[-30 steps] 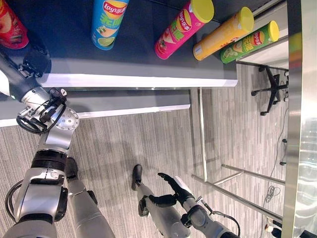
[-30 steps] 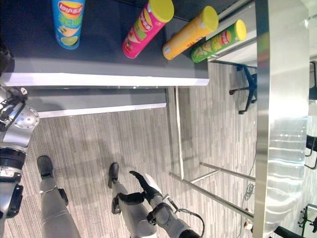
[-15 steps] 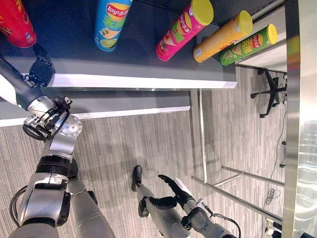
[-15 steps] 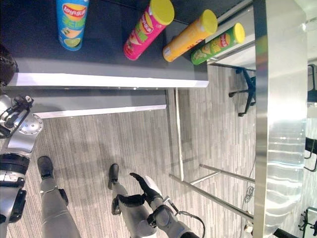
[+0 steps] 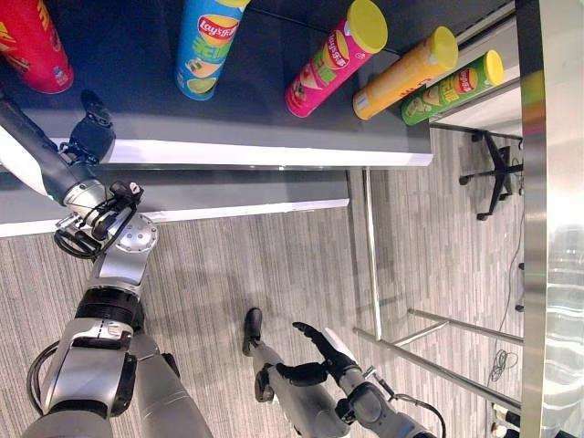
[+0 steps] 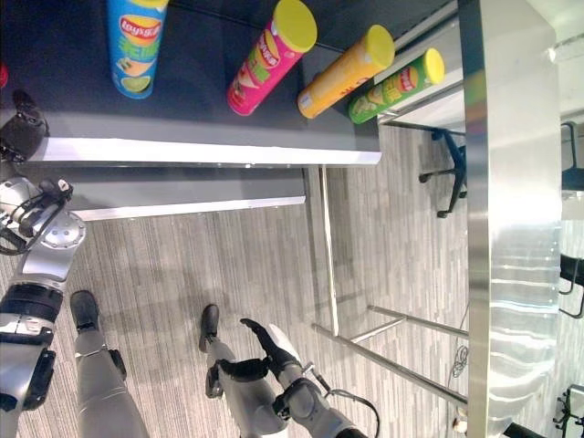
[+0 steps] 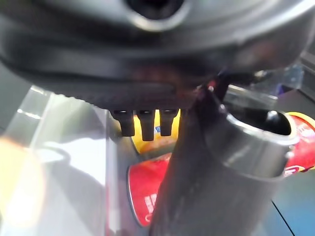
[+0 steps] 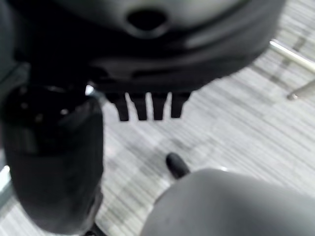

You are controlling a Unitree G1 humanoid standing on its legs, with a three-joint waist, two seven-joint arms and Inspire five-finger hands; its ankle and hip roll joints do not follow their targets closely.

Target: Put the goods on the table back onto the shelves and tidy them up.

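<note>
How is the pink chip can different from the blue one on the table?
The pink can has a yellow lid; only the edge of a yellow lid shows on the blue can. The pink can leans more slantwise in the head view than the blue can. The pink can stands nearer the orange can. Both are tall tubes standing on the dark table.

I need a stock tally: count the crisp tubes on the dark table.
At least 6: yellow-orange tube at the far left, red tube by the left hand, blue tube, pink tube, orange tube, green tube rightmost. More may be beyond view.
</note>
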